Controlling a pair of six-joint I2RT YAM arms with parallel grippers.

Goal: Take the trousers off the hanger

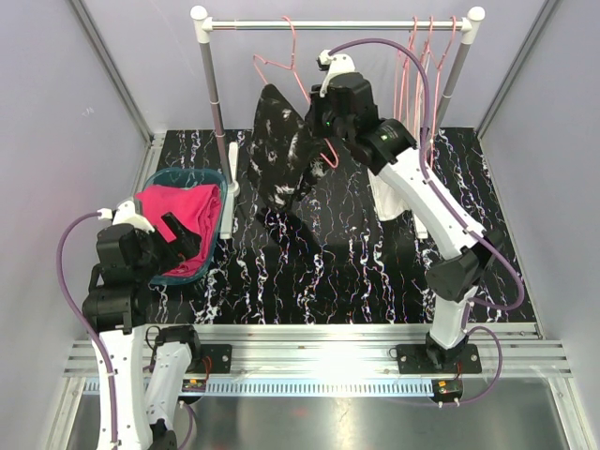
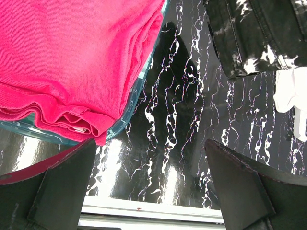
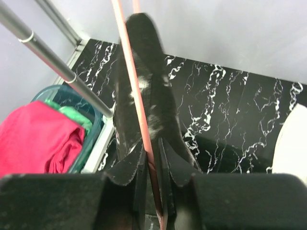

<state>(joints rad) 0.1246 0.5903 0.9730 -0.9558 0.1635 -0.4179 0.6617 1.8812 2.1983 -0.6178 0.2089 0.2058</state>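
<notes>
The black trousers with white speckles (image 1: pixel 281 150) hang draped over a pink wire hanger (image 1: pixel 281 67) below the rail (image 1: pixel 337 24). My right gripper (image 1: pixel 319 155) is shut on that hanger's wire. In the right wrist view the pink wire (image 3: pixel 136 91) runs between the closed fingers (image 3: pixel 139 167), with the black trousers (image 3: pixel 148 86) just beyond. The magenta trousers (image 1: pixel 180 214) lie in the teal basket (image 1: pixel 214 178), on top of the mint green ones (image 3: pixel 74 115). My left gripper (image 1: pixel 183 242) is open and empty beside the basket; it also shows in the left wrist view (image 2: pixel 151 163).
Several empty pink hangers (image 1: pixel 422 66) hang at the rail's right end. Grey rack posts stand at the left (image 1: pixel 214 94) and right (image 1: pixel 459 66). A white garment hangs from the rack behind my right arm.
</notes>
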